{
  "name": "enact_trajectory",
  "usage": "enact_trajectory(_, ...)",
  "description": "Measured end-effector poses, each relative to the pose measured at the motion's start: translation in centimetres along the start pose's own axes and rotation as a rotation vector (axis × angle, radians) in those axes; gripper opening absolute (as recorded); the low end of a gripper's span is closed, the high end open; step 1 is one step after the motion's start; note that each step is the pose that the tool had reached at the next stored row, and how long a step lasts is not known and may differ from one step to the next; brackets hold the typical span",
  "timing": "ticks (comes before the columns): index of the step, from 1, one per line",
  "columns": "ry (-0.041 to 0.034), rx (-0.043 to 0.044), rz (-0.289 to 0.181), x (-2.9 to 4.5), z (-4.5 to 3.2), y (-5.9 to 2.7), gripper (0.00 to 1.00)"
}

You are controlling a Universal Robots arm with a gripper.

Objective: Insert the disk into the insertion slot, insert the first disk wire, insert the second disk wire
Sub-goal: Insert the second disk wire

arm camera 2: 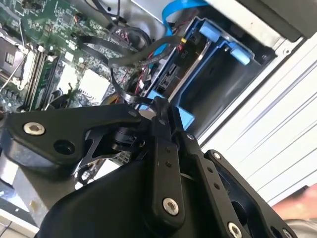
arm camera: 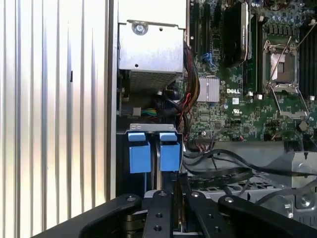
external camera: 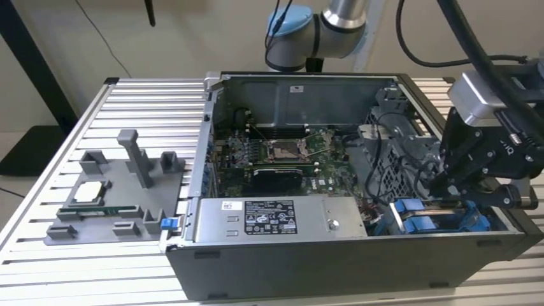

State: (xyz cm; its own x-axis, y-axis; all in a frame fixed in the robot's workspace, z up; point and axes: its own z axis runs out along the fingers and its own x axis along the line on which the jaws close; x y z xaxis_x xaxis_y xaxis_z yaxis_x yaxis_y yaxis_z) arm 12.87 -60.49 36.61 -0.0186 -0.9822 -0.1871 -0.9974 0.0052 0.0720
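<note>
My black gripper (external camera: 444, 191) hangs over the near corner of the open computer case on the exterior view's right. Below it is the insertion slot (external camera: 476, 224) with its blue plastic fittings. The disk (arm camera 2: 171, 74) sits down in that slot in its bright blue carrier, and two blue carrier tabs (arm camera: 139, 151) stand side by side there. In both wrist views the gripper's fingers (arm camera 2: 163, 148) are pressed together. They look shut on the end of a flat black disk wire (arm camera 2: 130, 96), which loops back over the motherboard.
A silver power-supply box (external camera: 281, 220) fills the case's front. The motherboard (external camera: 281, 153) lies behind it and the perforated cage (external camera: 399, 146) with loose black cables beside it. A grey fixture (external camera: 119, 191) with small parts stands on the slatted table (external camera: 144, 102).
</note>
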Motion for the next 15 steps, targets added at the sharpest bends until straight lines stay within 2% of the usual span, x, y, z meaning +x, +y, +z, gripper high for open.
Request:
enact_trajectory(5,0.0002,0.0242,-0.004,-0.13,0.54,0.38,0.0)
enact_trajectory(9,0.0003,0.0418,-0.008,-0.53,0.87,0.43,0.0)
enact_trajectory(11,0.0002,0.0477,-0.009,-0.73,1.07,0.41,0.0)
enact_trajectory(15,-0.0001,0.0534,-0.01,-0.89,1.47,0.18,0.0)
